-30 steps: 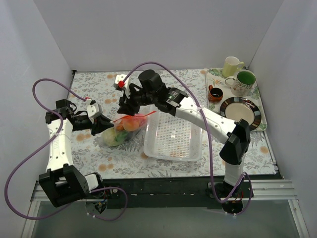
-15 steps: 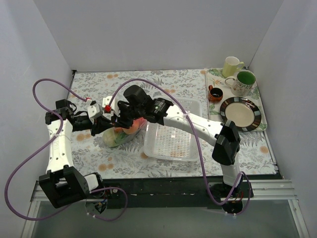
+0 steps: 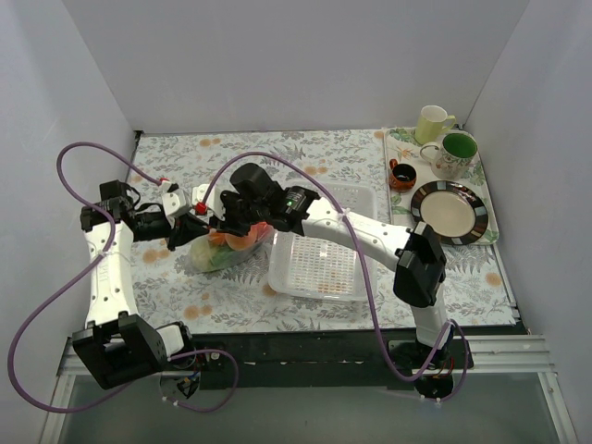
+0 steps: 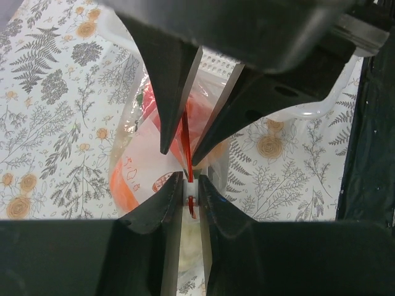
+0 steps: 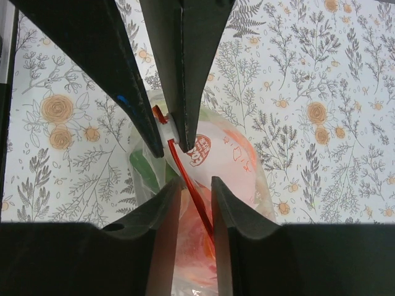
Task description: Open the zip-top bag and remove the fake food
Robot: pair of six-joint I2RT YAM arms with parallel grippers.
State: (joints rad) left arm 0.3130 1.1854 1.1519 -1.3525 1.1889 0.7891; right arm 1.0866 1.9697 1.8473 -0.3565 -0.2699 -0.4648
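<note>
The zip-top bag (image 3: 228,252) lies on the floral cloth, left of the basket, with orange (image 3: 243,242) and light green (image 3: 214,259) fake food inside. My left gripper (image 3: 192,228) is slightly open around the white slider at the end of the red zip strip (image 4: 190,185). My right gripper (image 3: 225,222) meets it from the other side. In the right wrist view its jaws (image 5: 196,185) stand narrowly apart, straddling the red strip (image 5: 185,172) over the bag (image 5: 231,154). A dark green piece (image 5: 142,168) shows through the plastic.
A white perforated basket (image 3: 324,257) sits just right of the bag. A tray (image 3: 488,222) at the back right holds two mugs, a small brown cup and a dark-rimmed plate. Purple cables loop over both arms.
My right gripper has moved down to the bag's mouth, close to my left gripper. The left gripper has shifted slightly, still on the slider.
</note>
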